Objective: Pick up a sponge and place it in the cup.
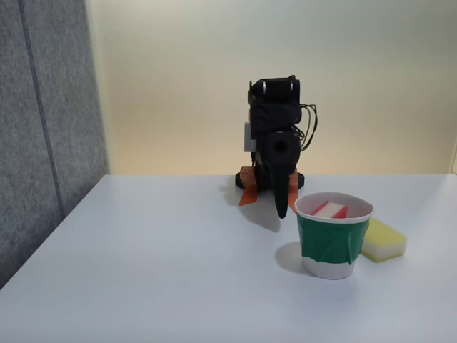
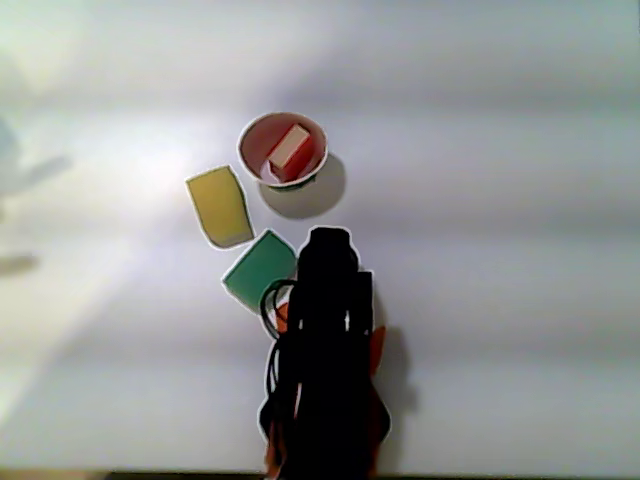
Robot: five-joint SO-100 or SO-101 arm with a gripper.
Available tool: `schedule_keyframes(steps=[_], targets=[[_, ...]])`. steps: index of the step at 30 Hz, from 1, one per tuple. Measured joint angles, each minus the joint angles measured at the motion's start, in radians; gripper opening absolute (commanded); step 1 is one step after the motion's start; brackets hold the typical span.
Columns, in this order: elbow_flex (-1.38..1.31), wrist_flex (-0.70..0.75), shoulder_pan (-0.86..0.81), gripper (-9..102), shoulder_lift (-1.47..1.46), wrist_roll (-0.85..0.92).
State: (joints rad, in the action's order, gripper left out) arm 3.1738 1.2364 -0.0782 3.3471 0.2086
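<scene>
The red sponge with a cream middle layer (image 1: 330, 209) lies inside the cup (image 1: 330, 246), tilted against its inner wall; its top shows over the rim. In the other view, from above, the sponge (image 2: 289, 153) rests across the cup's bottom, inside the white rim (image 2: 246, 135). The black arm is folded back over its base behind the cup. My gripper (image 1: 281, 209) hangs point-down just left of the cup's rim and behind it, apart from the cup. Its fingers look shut with nothing in them.
A pale yellow sponge (image 1: 384, 239) lies on the white table right of the cup, close to it. From above, the yellow sponge (image 2: 219, 205) and a green sponge (image 2: 260, 270) lie between cup and arm (image 2: 325, 350). A grey partition (image 1: 43, 128) bounds the left.
</scene>
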Motion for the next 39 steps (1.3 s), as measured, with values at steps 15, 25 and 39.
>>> schedule_keyframes(steps=[15,25,39], targets=[[0.014,0.035,0.008,0,0.000,-0.222],[0.014,0.035,-0.006,0,0.000,-0.146],[0.014,0.026,0.011,0,0.000,-0.002]])
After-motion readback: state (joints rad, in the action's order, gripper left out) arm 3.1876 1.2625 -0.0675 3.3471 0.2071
